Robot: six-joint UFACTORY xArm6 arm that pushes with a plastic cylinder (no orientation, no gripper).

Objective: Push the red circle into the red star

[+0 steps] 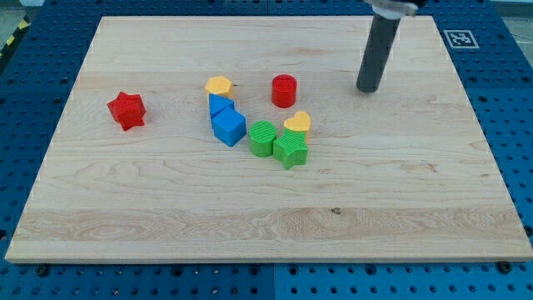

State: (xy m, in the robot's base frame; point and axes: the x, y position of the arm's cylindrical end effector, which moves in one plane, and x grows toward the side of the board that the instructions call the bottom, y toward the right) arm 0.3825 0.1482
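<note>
- On a pale wooden board (416, 192) resting on a blue perforated table (33, 75), eight small coloured blocks sit in view, seen from slightly above.
- No claw exists on this arm, so nothing can be apart, together or clamped; the arm ends in a straight dark rod, and my tip (367, 89) rests on bare wood near the view's top right, touching no block.
- The red circle, a short red cylinder (284, 90), stands to the view's left of my tip, with open board between them.
- The red star block (127, 110) sits alone well off toward the view's left edge, slightly lower in the view than the circle.
- Between the two lie a yellow block of unclear shape (218, 85) and, just below it, two blue blocks (225, 119) touching each other.
- Below the circle huddle a green round-topped block (262, 138), a green star block (291, 150) and a yellow heart-like block (297, 123).
- Judged stage: the approach; no contact with the circle is made yet.
- Next move, as I judge it: slide left into the circle's right side and push leftward, steering past the yellow and blue blocks, which threaten to snag the path.
</note>
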